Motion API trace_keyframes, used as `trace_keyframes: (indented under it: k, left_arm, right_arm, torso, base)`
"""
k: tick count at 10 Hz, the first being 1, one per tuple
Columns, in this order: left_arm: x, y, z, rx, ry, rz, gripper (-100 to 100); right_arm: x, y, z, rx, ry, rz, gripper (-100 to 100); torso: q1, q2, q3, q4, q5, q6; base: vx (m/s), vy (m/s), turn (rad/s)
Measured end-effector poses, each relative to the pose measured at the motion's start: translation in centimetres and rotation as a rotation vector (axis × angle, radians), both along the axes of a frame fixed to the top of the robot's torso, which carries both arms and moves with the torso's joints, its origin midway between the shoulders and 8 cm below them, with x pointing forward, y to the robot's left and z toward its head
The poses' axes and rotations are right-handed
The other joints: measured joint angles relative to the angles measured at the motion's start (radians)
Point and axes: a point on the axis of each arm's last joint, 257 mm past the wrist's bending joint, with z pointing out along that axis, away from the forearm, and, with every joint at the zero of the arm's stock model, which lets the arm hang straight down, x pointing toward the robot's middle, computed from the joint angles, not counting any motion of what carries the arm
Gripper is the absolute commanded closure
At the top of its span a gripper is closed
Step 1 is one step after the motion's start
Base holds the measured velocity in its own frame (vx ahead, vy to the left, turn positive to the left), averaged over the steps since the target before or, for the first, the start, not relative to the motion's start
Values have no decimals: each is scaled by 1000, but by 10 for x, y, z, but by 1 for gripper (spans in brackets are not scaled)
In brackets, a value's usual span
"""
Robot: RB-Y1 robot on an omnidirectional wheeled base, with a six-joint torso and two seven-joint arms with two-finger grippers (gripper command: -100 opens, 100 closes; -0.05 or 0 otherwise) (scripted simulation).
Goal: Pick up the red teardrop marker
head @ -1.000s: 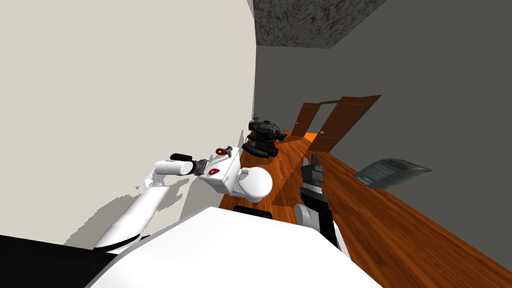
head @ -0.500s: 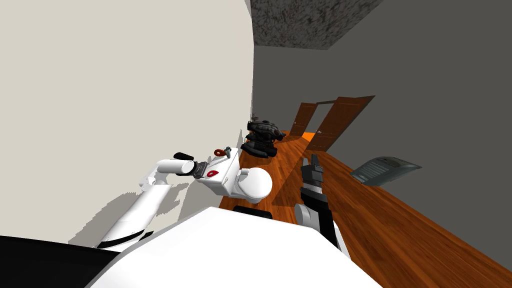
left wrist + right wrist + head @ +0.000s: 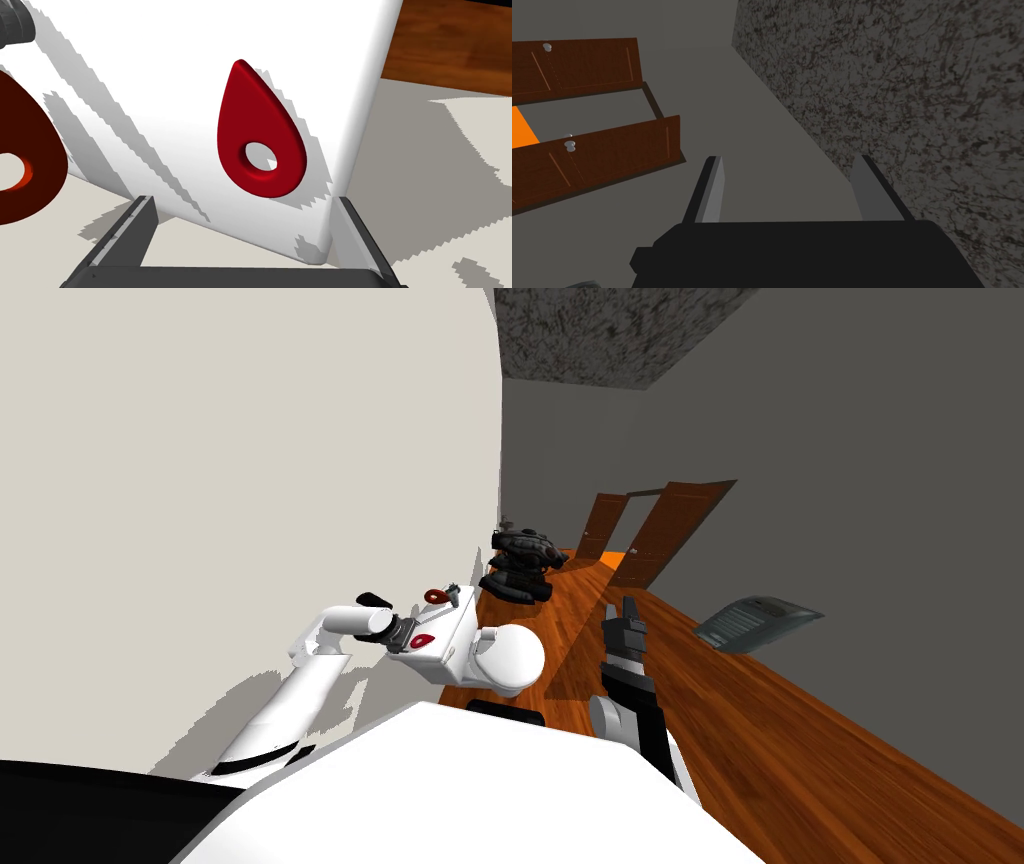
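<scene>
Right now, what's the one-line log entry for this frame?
red teardrop marker flat on white toilet tank, ungrasped | left gripper open, just short of it | right gripper open, empty

Marker [image 3: 260, 135] lies on tank top [image 3: 150, 65], w/ 2nd marker [image 3: 35, 155] beside.

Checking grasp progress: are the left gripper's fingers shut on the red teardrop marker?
No, the left gripper is open, its fingers short of the red teardrop marker on the white toilet tank.
</scene>
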Motion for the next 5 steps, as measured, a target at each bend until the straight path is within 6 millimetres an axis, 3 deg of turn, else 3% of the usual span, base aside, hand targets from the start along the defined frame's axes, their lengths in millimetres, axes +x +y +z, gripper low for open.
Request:
trace_keyframes:
  k: [5]
  left_arm:
    - [-25,-17,-15,-54,135,10,-100]
  right_arm:
    - [0,0,0,0,0,0,0]
  torso:
    - [0,-1,0,0,0,0]
  base:
    - [35,35,-52]
